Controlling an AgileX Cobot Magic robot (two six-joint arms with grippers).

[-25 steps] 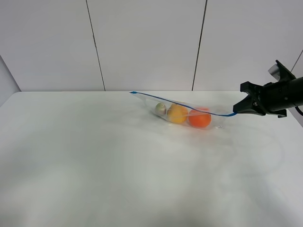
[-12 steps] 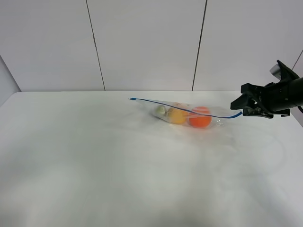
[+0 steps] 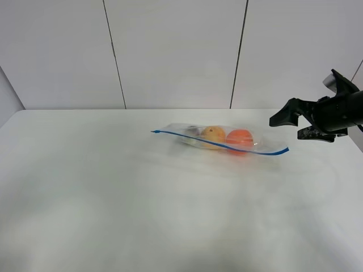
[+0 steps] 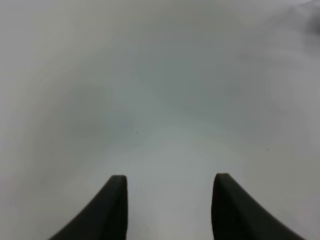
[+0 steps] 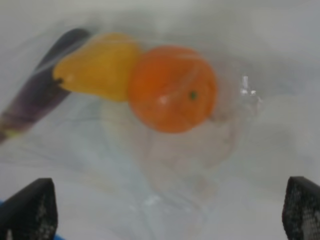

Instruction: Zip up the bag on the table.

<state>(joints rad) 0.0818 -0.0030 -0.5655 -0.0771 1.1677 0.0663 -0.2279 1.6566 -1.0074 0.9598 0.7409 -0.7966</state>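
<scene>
The clear bag [image 3: 256, 144] lies on the white table [image 3: 113, 192], right of centre, its zipper side still raised. Its blue zipper strip [image 3: 221, 145] runs along its near edge. A purple eggplant [image 3: 193, 131], a yellow pear [image 3: 214, 134] and an orange [image 3: 239, 137] show through it. My right gripper [image 3: 294, 126] is open and empty, hovering just right of the bag's right end, apart from it. The right wrist view shows the orange [image 5: 172, 89], the pear [image 5: 97, 65] and the eggplant [image 5: 35, 100] through the plastic, between wide-spread fingertips [image 5: 30, 210]. My left gripper [image 4: 170, 200] is open over bare table [image 4: 160, 100].
A white panelled wall [image 3: 176, 51] stands behind the table's far edge. The table's right edge runs close by the right arm [image 3: 346, 110]. The left arm is out of the exterior view.
My right gripper was shut on the zipper's right end and held it up; now it has opened and the bag's zipper side is dropping towards the table.
</scene>
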